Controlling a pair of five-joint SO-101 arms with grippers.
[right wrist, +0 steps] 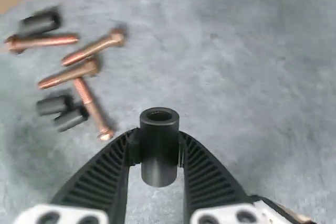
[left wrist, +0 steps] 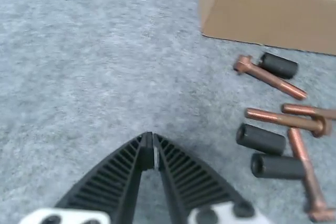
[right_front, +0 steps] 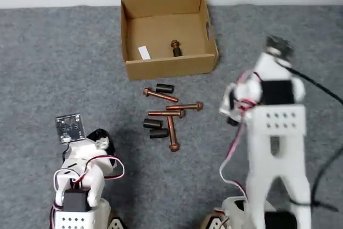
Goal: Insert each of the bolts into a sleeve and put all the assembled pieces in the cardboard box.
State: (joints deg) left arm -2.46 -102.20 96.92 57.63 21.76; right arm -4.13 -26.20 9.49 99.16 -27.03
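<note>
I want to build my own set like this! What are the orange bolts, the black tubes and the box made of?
The bolts look like metal with a copper-coloured finish: smooth, with a slight shine. The black sleeves are dull and matte, maybe blackened metal or plastic; the look leaves it open. The box is plain brown cardboard, with folded walls and raw edges.

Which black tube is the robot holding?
The tube pinched in the right hand, away from the pile. The other three tubes lie loose on the carpet beside the copper bolts.
</note>
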